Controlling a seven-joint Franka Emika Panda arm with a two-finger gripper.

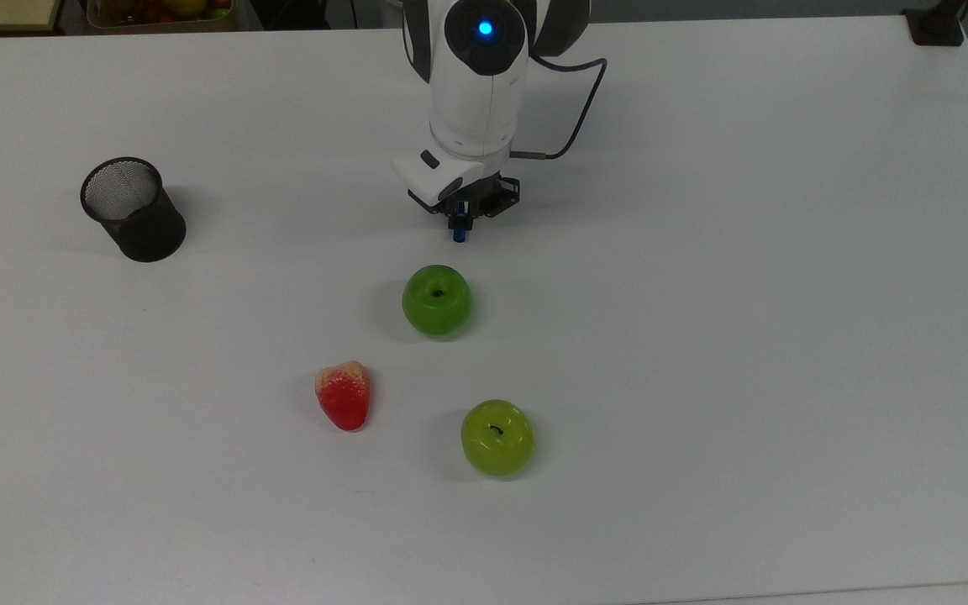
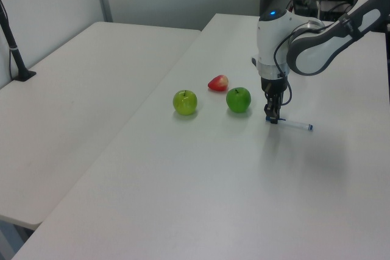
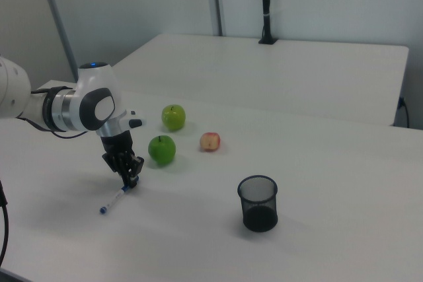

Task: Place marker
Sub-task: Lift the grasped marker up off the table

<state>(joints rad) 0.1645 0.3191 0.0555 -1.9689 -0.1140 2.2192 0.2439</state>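
The marker (image 2: 295, 125) lies flat on the white table (image 1: 744, 294), a white barrel with blue ends. Its blue cap end sticks out below my gripper (image 1: 460, 223) in the top view. My gripper (image 2: 272, 118) points straight down at table level, its two fingers drawn in against that cap end. In the right view the marker (image 3: 114, 200) stretches from my gripper (image 3: 131, 179) toward the right view's lower left, still resting on the table.
A dark green apple (image 1: 437, 300) sits just in front of the gripper. Farther on are a red strawberry (image 1: 344, 395) and a lighter green apple (image 1: 497, 437). A black mesh cup (image 1: 133, 208) stands upright at the top view's left.
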